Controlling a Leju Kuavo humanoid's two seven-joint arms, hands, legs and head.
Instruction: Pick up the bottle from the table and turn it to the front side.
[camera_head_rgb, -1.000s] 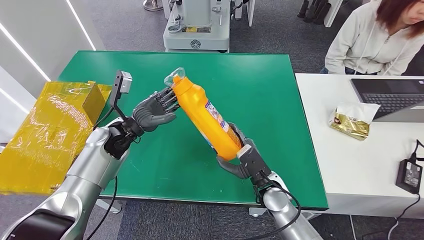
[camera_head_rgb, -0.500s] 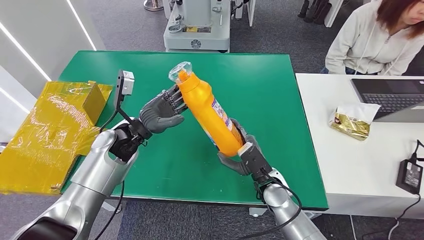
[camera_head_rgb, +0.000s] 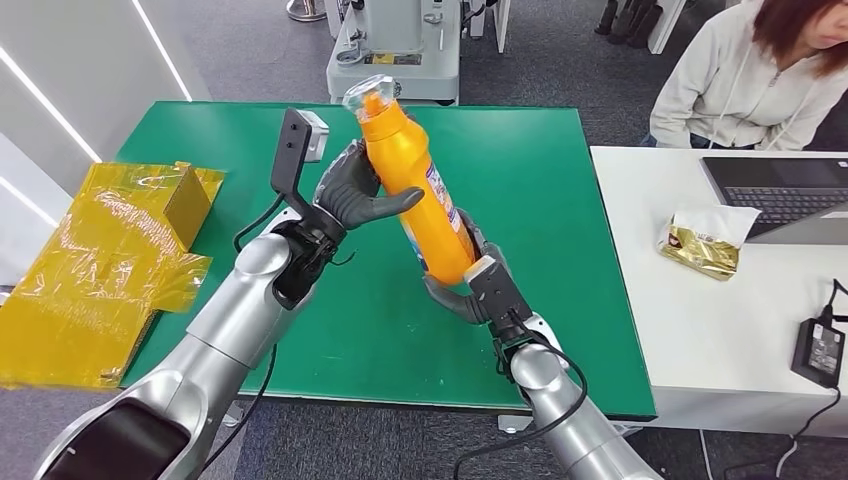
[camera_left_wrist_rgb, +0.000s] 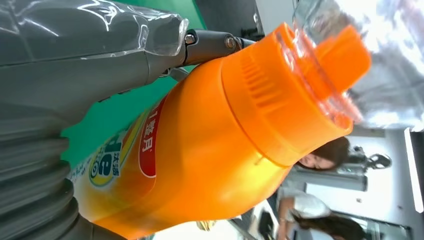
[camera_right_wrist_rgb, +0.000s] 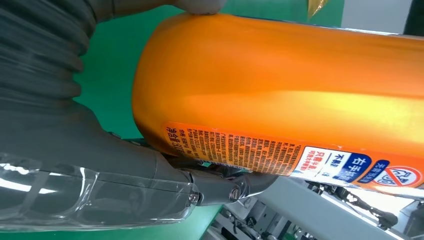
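The left hand (camera_head_rgb: 362, 192), grey and ribbed, is wrapping its fingers around the upper body of the glossy orange plastic bottle (camera_head_rgb: 412, 190). The bottle is hanging above the green tabletop (camera_head_rgb: 540, 170), long axis near upright, ridged cap under clear cover pointing up and far-left. The right hand (camera_head_rgb: 470, 285) is gripping its rounded base.

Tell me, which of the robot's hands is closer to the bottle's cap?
Left. The left hand grips the bottle just below its cap; the right hand holds the base, the far end.
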